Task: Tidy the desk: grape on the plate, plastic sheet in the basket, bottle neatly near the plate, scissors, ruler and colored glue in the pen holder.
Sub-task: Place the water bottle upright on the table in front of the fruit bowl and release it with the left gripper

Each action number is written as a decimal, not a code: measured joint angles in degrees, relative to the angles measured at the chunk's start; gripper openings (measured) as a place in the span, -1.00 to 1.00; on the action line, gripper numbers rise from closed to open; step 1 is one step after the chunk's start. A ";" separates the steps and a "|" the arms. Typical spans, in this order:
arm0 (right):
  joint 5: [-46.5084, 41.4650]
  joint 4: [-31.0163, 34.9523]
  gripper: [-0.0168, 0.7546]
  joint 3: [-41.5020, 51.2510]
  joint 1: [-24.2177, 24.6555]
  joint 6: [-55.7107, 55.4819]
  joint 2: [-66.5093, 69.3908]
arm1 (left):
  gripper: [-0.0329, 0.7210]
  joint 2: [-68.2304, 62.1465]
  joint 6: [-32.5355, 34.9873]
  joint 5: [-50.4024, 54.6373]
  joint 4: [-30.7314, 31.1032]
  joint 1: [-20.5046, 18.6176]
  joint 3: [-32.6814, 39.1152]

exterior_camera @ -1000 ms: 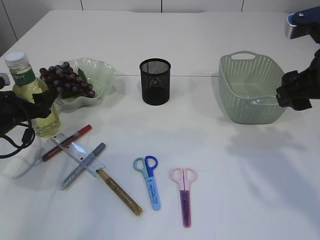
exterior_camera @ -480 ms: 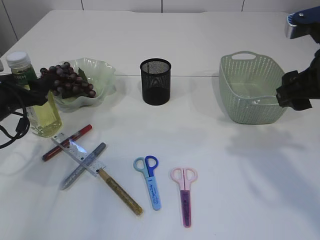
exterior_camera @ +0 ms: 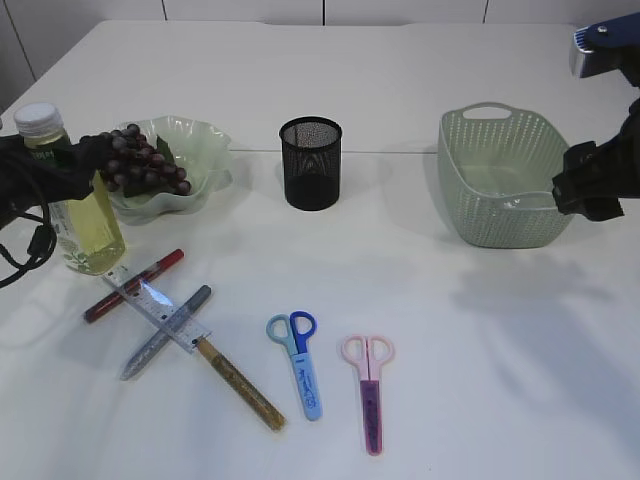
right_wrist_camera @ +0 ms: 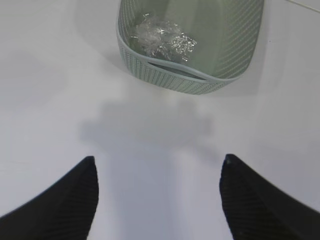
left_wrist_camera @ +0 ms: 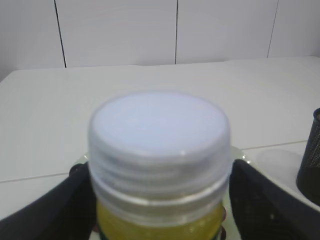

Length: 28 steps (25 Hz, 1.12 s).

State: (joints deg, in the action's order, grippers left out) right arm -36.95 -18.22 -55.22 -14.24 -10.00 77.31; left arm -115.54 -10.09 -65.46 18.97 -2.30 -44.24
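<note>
The left pincer (left_wrist_camera: 160,200) is seen spread around the neck of the bottle (exterior_camera: 75,205), a finger (left_wrist_camera: 265,205) on each side, whether pressing cannot be told. The bottle stands upright on the bench (exterior_camera: 450,340), just left of the plate (exterior_camera: 205,150) holding the grape (exterior_camera: 135,160). The right pincer (right_wrist_camera: 157,195) is held released above bare bench, near the basket (right_wrist_camera: 165,80) containing the plastic sheet (right_wrist_camera: 160,40).

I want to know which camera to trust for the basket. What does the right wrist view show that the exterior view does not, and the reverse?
Only the right wrist view shows the crumpled plastic sheet lying inside the basket.

Only the exterior view shows the bottle, grapes on the plate, pen holder, ruler and both scissors.

Both show the basket and the white table.
</note>
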 joint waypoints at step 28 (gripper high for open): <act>-2.20 -0.49 0.56 0.00 0.00 0.00 0.00 | 0.41 20.84 -0.12 15.71 -3.11 0.00 0.21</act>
State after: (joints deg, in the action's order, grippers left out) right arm -39.15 -18.71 -55.22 -14.24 -10.00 77.31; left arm -94.70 -10.22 -49.75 15.86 -2.30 -44.03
